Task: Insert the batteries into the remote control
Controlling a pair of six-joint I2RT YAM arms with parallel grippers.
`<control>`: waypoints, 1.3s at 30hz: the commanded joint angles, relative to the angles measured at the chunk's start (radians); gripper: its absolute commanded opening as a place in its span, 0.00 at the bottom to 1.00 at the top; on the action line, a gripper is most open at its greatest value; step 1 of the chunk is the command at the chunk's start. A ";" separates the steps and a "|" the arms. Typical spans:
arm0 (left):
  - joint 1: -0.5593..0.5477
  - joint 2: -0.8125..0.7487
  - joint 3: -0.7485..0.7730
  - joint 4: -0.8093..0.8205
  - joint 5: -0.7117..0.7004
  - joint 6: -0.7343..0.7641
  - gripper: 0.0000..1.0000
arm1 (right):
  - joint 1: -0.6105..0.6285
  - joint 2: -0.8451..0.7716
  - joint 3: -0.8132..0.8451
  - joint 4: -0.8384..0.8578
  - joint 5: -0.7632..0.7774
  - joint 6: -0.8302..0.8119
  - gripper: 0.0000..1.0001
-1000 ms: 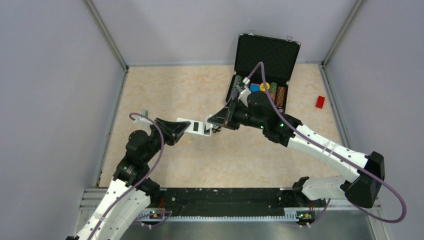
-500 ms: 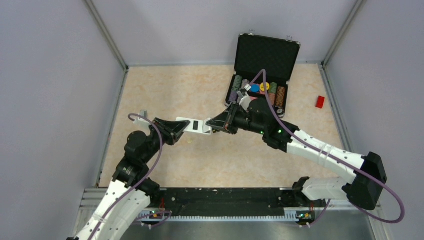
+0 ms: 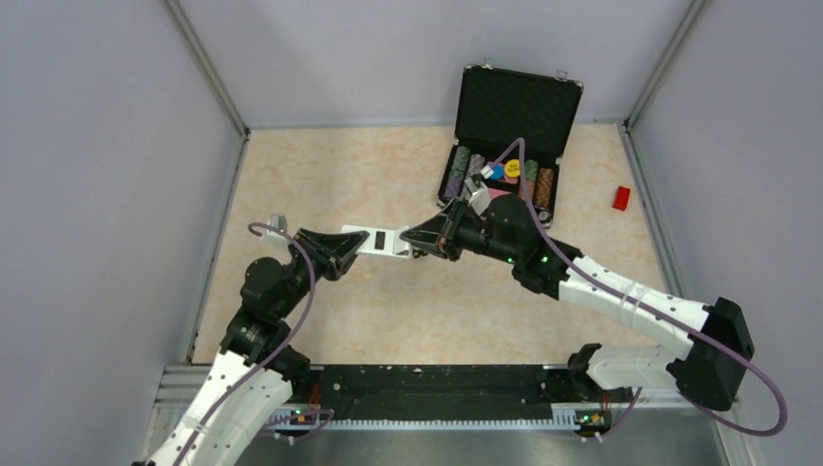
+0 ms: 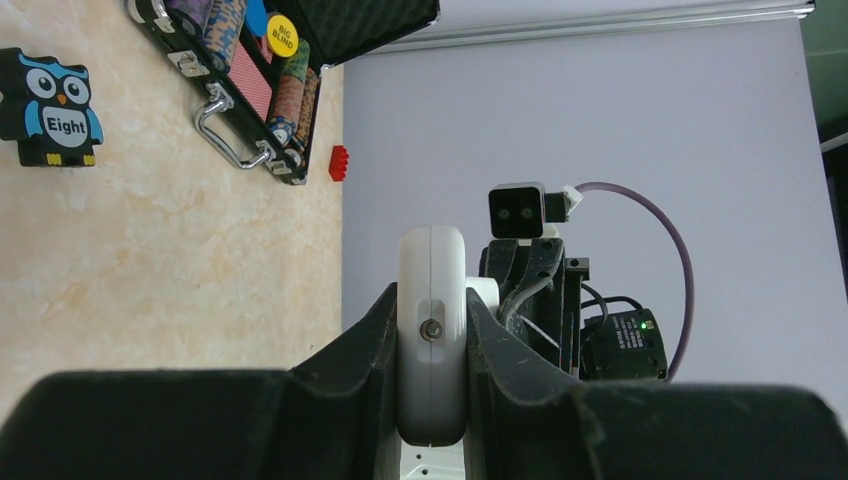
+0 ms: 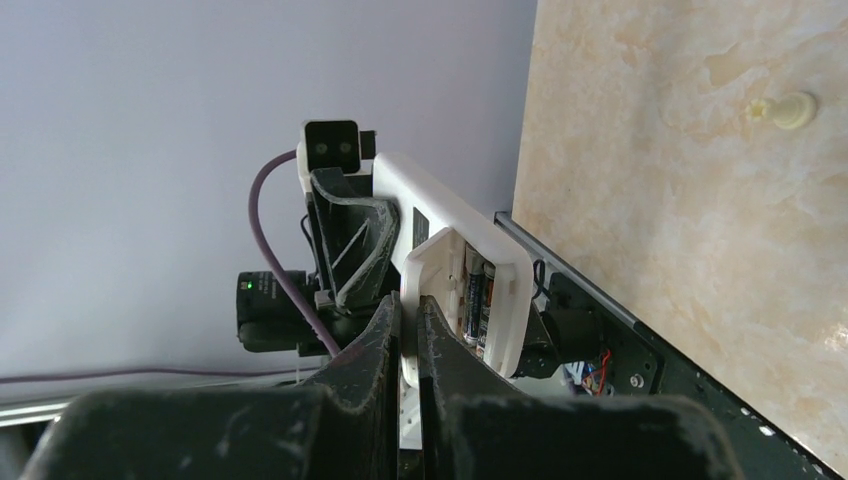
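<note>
The white remote control (image 3: 393,249) hangs above the table, held between both grippers. My left gripper (image 3: 351,247) is shut on its left end; in the left wrist view the jaws clamp the remote's narrow white edge (image 4: 432,270) from both sides. My right gripper (image 3: 415,245) is shut on a thin white wall at the remote's right end (image 5: 409,335). In the right wrist view the back bay is open, and two dark batteries (image 5: 477,300) lie side by side inside it.
An open black case (image 3: 519,102) with poker chips stands at the back right. A small red block (image 3: 621,197) lies far right. A cream peg (image 3: 368,273) lies on the table under the remote. A blue owl toy (image 4: 55,105) shows in the left wrist view.
My right arm's wrist has swung a little down and right while its fingertips stay at the remote's end. The left arm and the remote have barely moved.
</note>
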 commanded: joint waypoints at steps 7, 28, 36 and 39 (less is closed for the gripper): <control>-0.001 -0.027 -0.032 0.187 0.021 -0.081 0.00 | 0.004 -0.023 0.036 -0.078 0.031 0.013 0.00; -0.001 -0.021 -0.073 0.311 0.022 -0.178 0.00 | 0.011 0.009 0.039 -0.141 0.032 0.019 0.03; -0.001 -0.022 -0.076 0.312 0.021 -0.185 0.00 | 0.010 0.018 0.072 -0.206 0.051 -0.015 0.16; -0.001 -0.026 -0.080 0.305 0.019 -0.184 0.00 | 0.011 0.020 0.091 -0.235 0.062 -0.032 0.19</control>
